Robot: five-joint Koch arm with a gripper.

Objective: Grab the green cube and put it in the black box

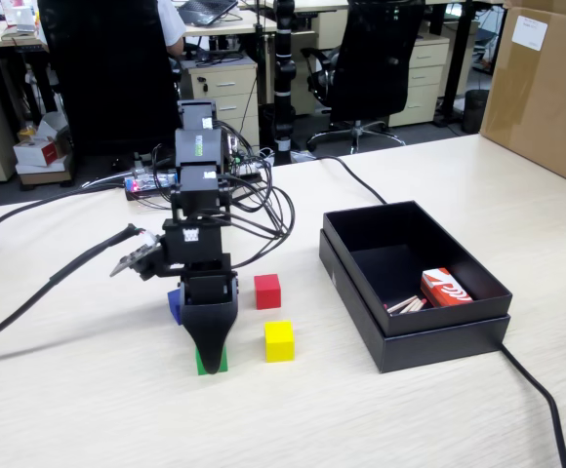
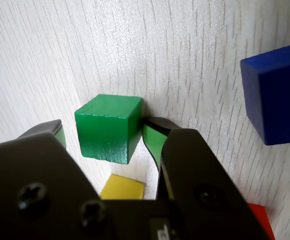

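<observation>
The green cube (image 2: 107, 127) rests on the pale wooden table between my gripper's (image 2: 104, 134) two green-lined fingers. The gripper is open: the right finger (image 2: 152, 142) sits close against the cube's side, and a gap shows between the cube and the left finger (image 2: 55, 132). In the fixed view the arm points straight down, and the gripper (image 1: 208, 356) hides most of the green cube (image 1: 221, 364). The black box (image 1: 439, 343) stands apart to the right, open on top.
A blue cube (image 1: 175, 304) sits just behind the gripper, a red cube (image 1: 267, 291) and a yellow cube (image 1: 279, 340) to its right. A red-and-white packet (image 1: 446, 289) lies in the box. Cables cross the table; a brown carton (image 1: 546, 88) stands far right.
</observation>
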